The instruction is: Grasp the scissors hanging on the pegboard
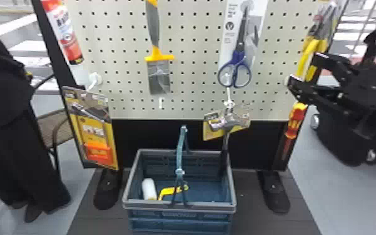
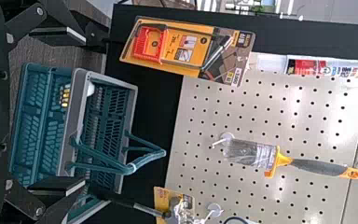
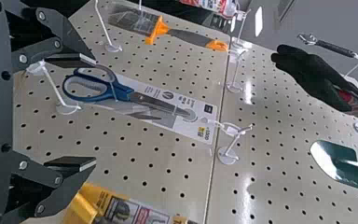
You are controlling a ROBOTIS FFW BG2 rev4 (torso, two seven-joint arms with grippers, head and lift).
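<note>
Your right gripper [image 1: 303, 72], fingers part open, sits right of the scissors [image 1: 238, 57], which hang upright, blue handles lowest, so reach left.

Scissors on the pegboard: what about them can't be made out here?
Head view: top of the card behind the scissors, cut off by the upper edge.
Head view: blade tips, blurred against the card.
Right wrist view: whether ties fasten the scissors to the card, too small.
Right wrist view: how far the part-open right gripper stands from the handles; it looks along the fingers, so depth is lost.
</note>
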